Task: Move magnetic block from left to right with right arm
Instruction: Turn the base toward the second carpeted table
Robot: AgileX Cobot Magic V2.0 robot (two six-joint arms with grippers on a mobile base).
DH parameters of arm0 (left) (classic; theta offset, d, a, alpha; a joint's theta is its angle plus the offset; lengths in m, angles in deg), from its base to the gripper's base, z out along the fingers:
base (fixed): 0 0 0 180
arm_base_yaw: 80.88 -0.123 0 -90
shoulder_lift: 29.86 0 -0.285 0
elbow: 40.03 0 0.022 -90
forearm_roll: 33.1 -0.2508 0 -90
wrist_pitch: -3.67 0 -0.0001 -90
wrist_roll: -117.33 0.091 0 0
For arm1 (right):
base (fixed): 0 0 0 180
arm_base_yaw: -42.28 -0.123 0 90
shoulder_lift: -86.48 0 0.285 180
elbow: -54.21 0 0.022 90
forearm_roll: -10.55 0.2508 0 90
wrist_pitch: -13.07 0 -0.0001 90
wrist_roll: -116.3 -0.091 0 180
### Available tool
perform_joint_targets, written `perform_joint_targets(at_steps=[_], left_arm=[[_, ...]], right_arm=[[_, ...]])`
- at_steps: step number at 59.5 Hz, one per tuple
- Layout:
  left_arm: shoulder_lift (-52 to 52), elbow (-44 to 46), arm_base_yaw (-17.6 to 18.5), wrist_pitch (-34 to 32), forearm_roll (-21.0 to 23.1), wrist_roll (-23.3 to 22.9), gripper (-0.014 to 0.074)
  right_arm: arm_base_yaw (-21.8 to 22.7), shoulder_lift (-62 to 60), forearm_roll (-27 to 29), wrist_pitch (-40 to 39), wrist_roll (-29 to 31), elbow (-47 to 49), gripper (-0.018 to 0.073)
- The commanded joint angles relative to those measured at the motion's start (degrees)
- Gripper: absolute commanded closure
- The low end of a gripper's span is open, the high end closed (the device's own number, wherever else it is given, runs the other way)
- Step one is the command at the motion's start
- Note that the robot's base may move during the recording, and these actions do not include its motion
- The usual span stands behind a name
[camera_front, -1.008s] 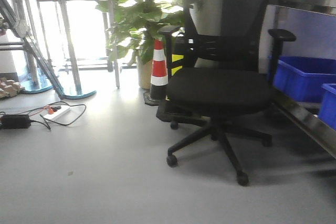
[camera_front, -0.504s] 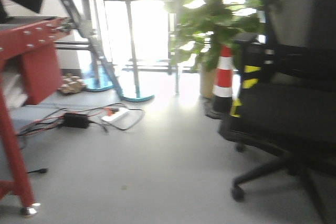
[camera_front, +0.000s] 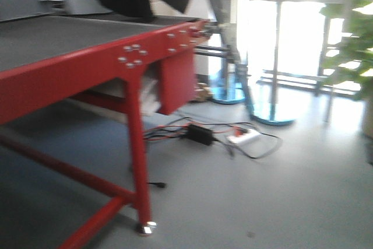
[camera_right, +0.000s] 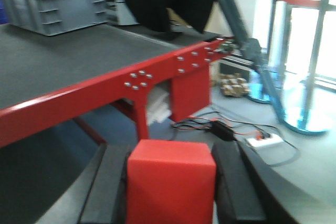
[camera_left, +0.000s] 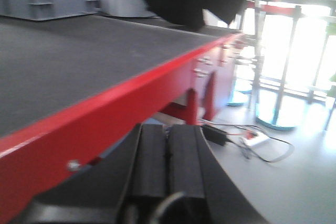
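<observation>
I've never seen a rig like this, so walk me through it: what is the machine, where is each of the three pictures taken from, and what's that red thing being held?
This is a robot with two arms on a rolling base. One picture looks forward from its body. It shows a red-framed table with a dark top, and cables on the floor near it. The other two pictures come from cameras on the wrists, each looking along its gripper. The left gripper is shut, its black fingers pressed together with nothing between them. The right gripper is clamped on the magnetic block, a plain red cube, held in front of the table and not on it. A gray crate stands on the tabletop. All three pictures are somewhat blurred.
</observation>
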Motion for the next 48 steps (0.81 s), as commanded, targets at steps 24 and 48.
perform_joint_targets(at_steps=[24,48], left_arm=[[0.63,-0.59,0.38,-5.22,0.00,-0.38,0.0713],[0.63,-0.59,0.38,-5.22,0.00,-0.38,0.0713]], right_arm=[[0.38,0.82,-1.32,-5.08,0.51,1.49,0.0303],[0.38,0.82,-1.32,-5.08,0.51,1.49,0.0303]])
